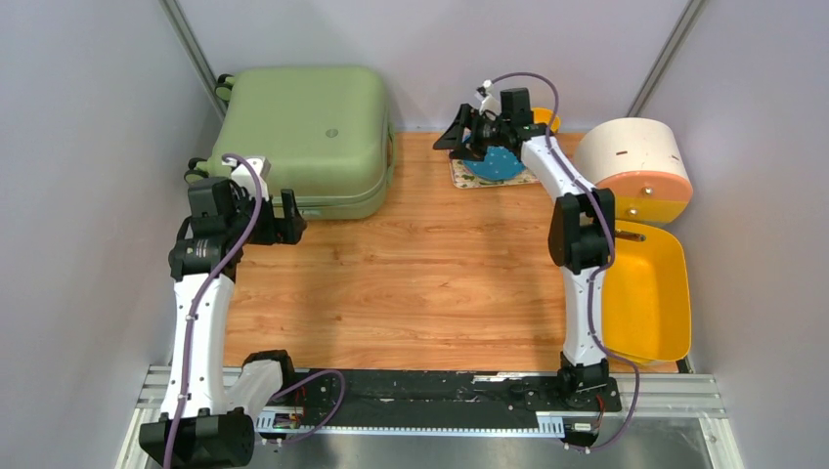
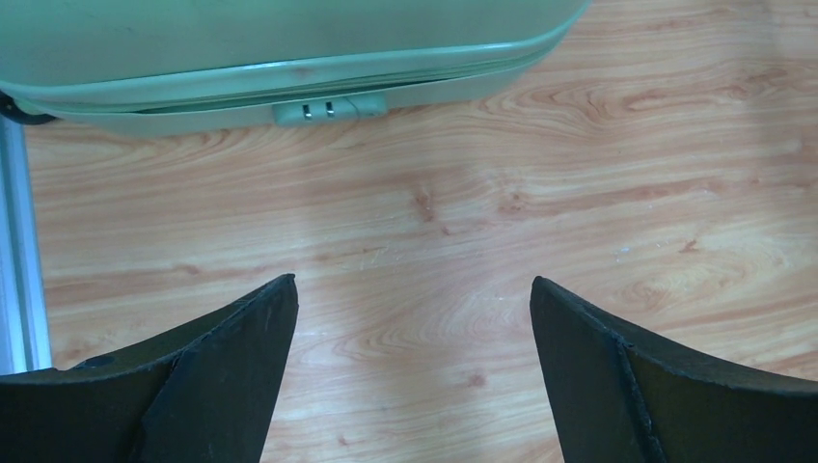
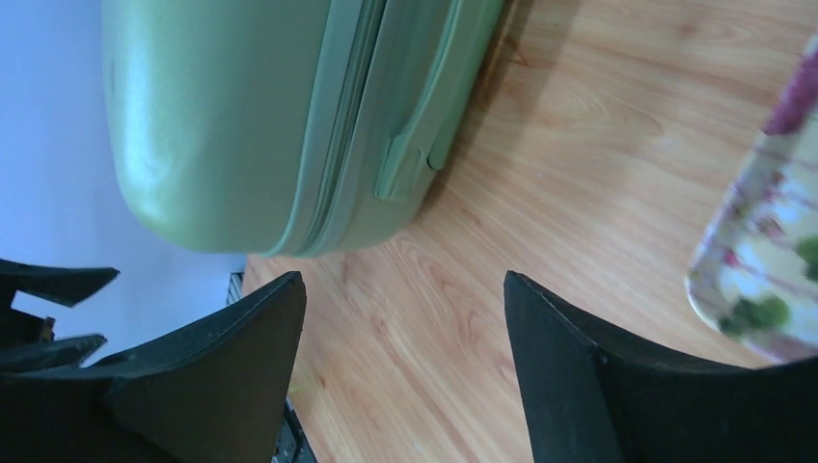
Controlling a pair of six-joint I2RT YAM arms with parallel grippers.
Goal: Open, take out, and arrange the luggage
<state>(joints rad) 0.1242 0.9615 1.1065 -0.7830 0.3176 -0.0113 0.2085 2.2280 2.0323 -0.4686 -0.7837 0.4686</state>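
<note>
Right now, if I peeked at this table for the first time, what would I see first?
The big green suitcase, shut, at the back left of the table. Next, the yellow tray at the right edge, with a round cream-and-orange box behind it. The left gripper hangs open just in front of the suitcase, not touching it.

The left arm (image 1: 200,322) and right arm (image 1: 584,313) have smooth white shells on their long links and chunky black housings at the joints. A thin purple cable (image 1: 524,75) loops along each. The fingers (image 2: 227,386) are matt black wedges with scuffed edges.
</note>
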